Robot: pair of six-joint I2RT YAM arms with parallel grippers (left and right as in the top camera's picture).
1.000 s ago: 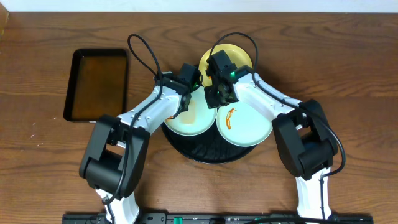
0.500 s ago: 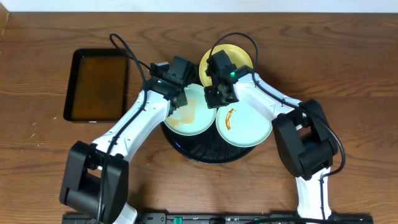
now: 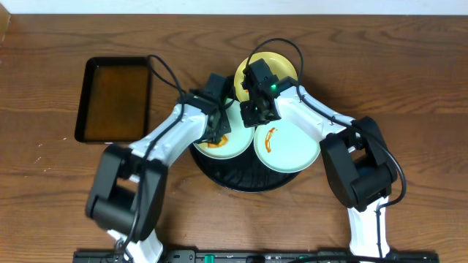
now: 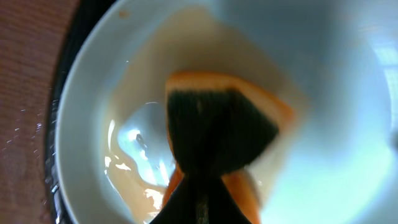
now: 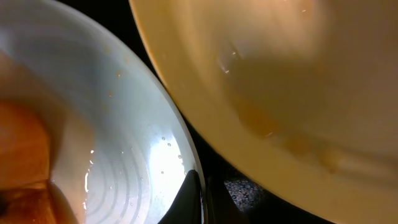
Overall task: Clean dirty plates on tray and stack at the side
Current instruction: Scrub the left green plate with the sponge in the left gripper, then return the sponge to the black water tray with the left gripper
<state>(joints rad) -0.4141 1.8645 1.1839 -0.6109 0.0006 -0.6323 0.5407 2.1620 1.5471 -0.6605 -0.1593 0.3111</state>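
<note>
**Two Robot Arms Meet Over Sauce-Smeared Plates on Black Tray**

Three small glossy round plates sit close together on a large round black tray (image 3: 245,179) with a low rim, on a brown wood-grain surface (image 3: 58,190). The left hand (image 3: 217,134) pinches a dark pad (image 4: 217,124) with an orange edge, pressed into the left mint plate (image 3: 234,144), where a thin watery tan film (image 4: 137,180) coats the bowl. The right mint plate (image 3: 292,150) beside it carries a curled orange-brown streak (image 3: 271,137). Behind both, the yellow plate (image 3: 281,67) shows faint tan smears in the right wrist view. The right hand (image 5: 198,196), its fingertips pressed together on the left mint plate's rim, is at the dark gap between the left mint plate and the yellow one. To the left, apart from the tray, a rectangular black pan (image 3: 82,102) holds brownish liquid (image 3: 117,98).
</note>
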